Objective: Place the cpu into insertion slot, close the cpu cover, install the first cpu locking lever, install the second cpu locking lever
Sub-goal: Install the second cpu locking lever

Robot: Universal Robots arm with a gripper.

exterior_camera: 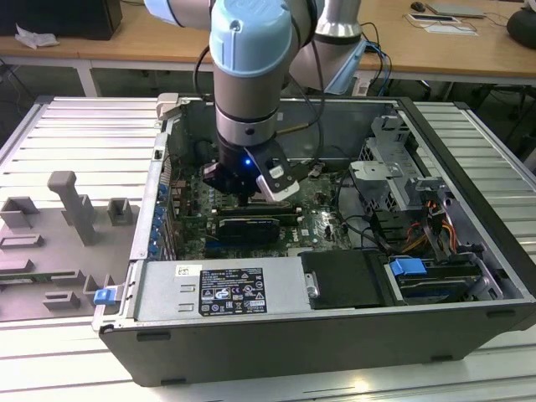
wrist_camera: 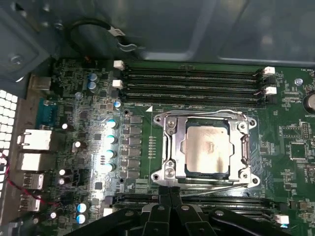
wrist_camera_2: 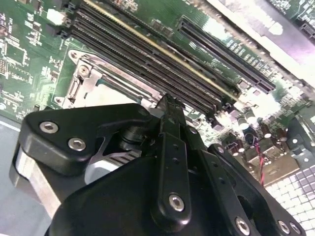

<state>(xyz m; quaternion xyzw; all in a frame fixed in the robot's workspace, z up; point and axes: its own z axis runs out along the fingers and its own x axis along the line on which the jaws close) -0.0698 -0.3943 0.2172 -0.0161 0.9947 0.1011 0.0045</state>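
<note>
black end effector (wrist_camera: 170, 192) fingers meet with nothing between them, your tips just beside the socket's edge in the first wrist view. the cpu (wrist_camera: 205, 151) sits in the insertion slot (wrist_camera: 170, 150), with the cpu cover (wrist_camera: 244, 147) down around it, framing the pale metal top. long memory slots (wrist_camera: 192, 81) run along either side, all inside the open computer case (exterior_camera: 335, 335).

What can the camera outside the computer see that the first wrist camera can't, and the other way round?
The exterior view alone takes in the whole open computer case, the robot arm reaching into it, and the grey tray beside it. The first wrist view alone shows the cpu lying in its socket under the silver cpu cover. Both show the green motherboard and the gripper.
</note>
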